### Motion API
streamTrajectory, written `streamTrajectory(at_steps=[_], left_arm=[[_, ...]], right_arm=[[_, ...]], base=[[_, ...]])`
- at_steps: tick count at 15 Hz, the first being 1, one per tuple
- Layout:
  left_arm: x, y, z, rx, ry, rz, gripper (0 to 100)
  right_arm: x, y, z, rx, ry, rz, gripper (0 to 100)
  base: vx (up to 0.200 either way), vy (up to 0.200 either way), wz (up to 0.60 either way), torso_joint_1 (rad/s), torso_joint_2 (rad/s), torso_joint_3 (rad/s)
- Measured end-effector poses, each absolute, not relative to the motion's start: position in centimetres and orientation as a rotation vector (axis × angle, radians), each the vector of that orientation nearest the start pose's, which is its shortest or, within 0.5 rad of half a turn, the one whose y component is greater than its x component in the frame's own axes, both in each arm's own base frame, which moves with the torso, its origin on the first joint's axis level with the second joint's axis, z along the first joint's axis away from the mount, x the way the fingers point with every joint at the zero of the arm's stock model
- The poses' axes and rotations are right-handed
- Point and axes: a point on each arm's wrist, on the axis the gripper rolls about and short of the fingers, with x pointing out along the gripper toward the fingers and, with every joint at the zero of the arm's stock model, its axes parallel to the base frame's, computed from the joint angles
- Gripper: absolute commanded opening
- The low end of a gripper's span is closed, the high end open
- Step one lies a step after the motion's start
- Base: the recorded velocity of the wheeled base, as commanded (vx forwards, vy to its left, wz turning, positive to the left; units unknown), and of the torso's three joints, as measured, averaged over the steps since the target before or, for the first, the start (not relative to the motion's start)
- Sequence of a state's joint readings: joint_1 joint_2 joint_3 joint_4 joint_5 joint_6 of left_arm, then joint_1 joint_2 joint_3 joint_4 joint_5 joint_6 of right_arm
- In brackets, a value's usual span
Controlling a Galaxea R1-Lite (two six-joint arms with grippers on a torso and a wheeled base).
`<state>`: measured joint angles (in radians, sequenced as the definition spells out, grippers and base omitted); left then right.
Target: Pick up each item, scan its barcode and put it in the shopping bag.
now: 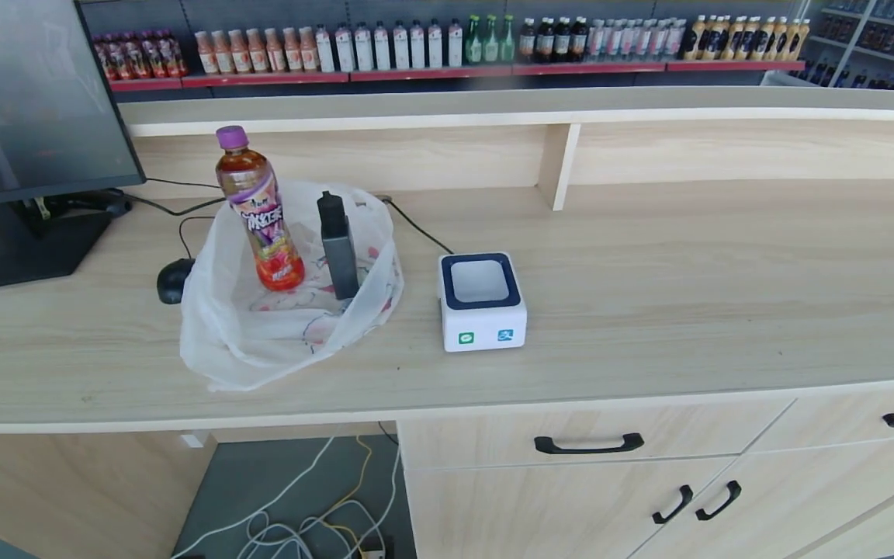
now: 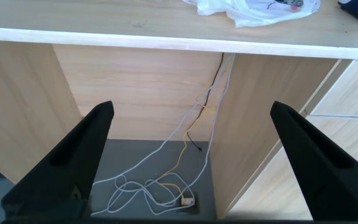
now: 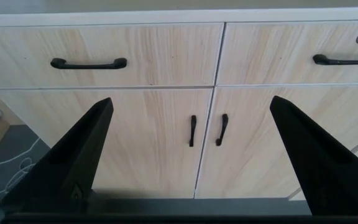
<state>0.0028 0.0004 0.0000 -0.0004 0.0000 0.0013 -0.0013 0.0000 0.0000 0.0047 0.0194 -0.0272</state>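
Both my arms are in front of the cabinets, at about the height of the worktop [image 1: 649,295]. My left gripper [image 2: 191,107] is spread wide with nothing between its fingers, facing the open bay where loose cables lie on the floor. My right gripper [image 3: 191,104] is just as wide and just as empty, facing the drawer fronts.

On the worktop, the shopping bag [image 1: 261,341] sits at nine o'clock from the scanner [image 1: 483,303], near it but not touching. Inside the bag a tea bottle [image 1: 261,217] with a purple cap stands upright. At its three o'clock is a dark slim container [image 1: 338,248], also upright; it may be a black bottle, but I cannot make out which.

I see no loose item outside the bag, so I judge the bagging done, or very nearly. The step now is a check. If I do go up again, I should lift my gripper clear of the worktop's front lip before reaching in. I should come at the bag from six o'clock and keep my fingers off its thin plastic wall, since a snag could tip the tall tea bottle.

The count:
- One shopping bag, with two items in it.
- One scanner.
- One computer mouse [image 1: 174,279], at the bag's nine o'clock.
- One monitor [image 1: 28,101], at the bag's ten o'clock.
- Four dark handles [image 3: 89,63] on the cabinet fronts facing my right gripper.
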Motion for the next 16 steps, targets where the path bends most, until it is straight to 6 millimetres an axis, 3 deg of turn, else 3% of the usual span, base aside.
streamTrajectory(at_steps=[16], left_arm=[[-2.28, -0.01, 7.56, 0.002, -0.001, 0.002, 100]], right_arm=[[-2.28, 0.05, 7.50, -0.028, 0.004, 0.018, 100]], base=[[0.000, 0.000, 0.00, 0.000, 0.00, 0.000]])
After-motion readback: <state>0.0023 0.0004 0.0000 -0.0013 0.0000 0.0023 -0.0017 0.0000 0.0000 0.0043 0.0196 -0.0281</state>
